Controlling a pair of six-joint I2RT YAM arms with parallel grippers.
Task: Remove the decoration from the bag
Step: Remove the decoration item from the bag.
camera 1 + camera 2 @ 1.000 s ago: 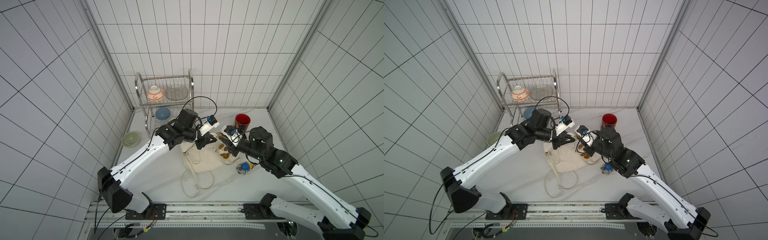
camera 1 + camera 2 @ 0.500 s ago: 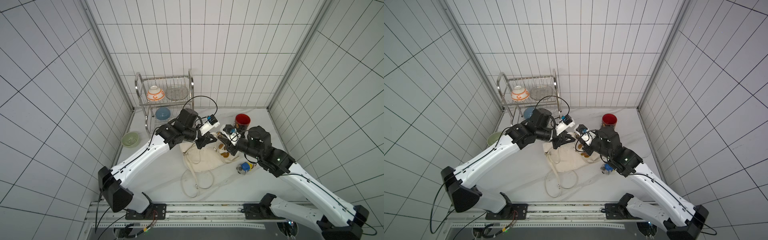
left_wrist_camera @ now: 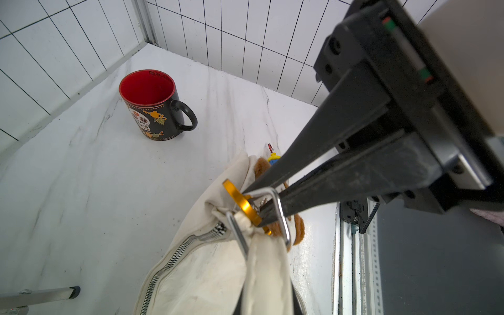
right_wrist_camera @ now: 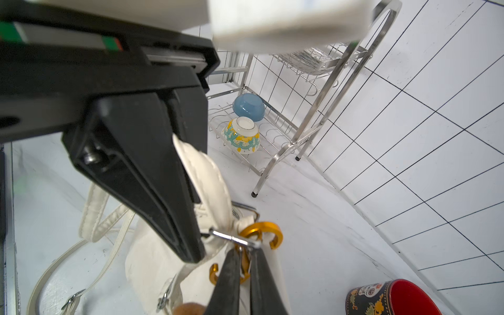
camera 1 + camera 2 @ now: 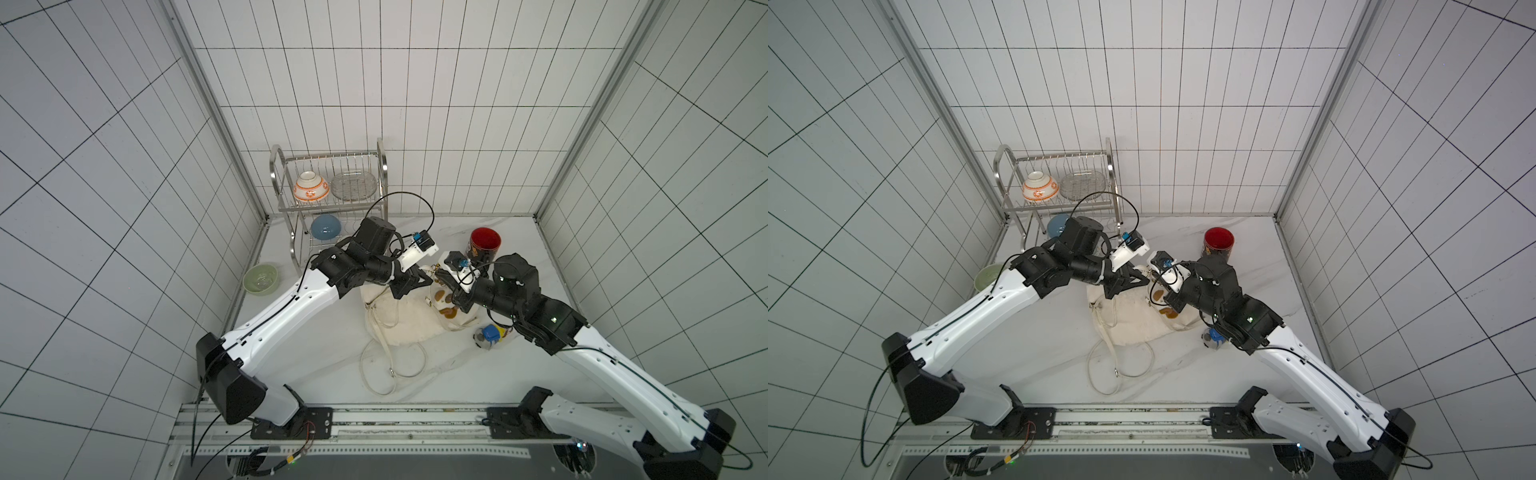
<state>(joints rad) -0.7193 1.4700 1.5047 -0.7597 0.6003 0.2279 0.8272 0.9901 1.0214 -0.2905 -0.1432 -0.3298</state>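
The cream bag [image 5: 407, 320] [image 5: 1133, 320] lies at the table's middle, with one corner lifted. My left gripper [image 5: 428, 274] [image 4: 195, 245] is shut on that corner's fabric, just beside the bag's silver ring [image 3: 281, 215] [image 4: 234, 239]. The decoration is a brown plush piece [image 5: 446, 309] [image 5: 1167, 311] with a gold clip [image 3: 240, 201] [image 4: 261, 227] hooked on that ring. My right gripper [image 4: 245, 253] [image 3: 256, 207] meets the left one tip to tip and is shut on the gold clip just below the ring. The plush is mostly hidden under my right wrist.
A black mug with a red inside [image 5: 485, 245] [image 3: 152, 109] stands behind the right arm. A steel dish rack [image 5: 328, 195] with bowls fills the back left. A green bowl [image 5: 260, 278] sits by the left wall. A blue toy [image 5: 490, 334] lies right of the bag. Long straps [image 5: 390, 365] loop toward the front rail.
My right gripper has moved slightly left toward the left gripper, and its jaws have closed on the gold clip. The left gripper has kept its hold and place.
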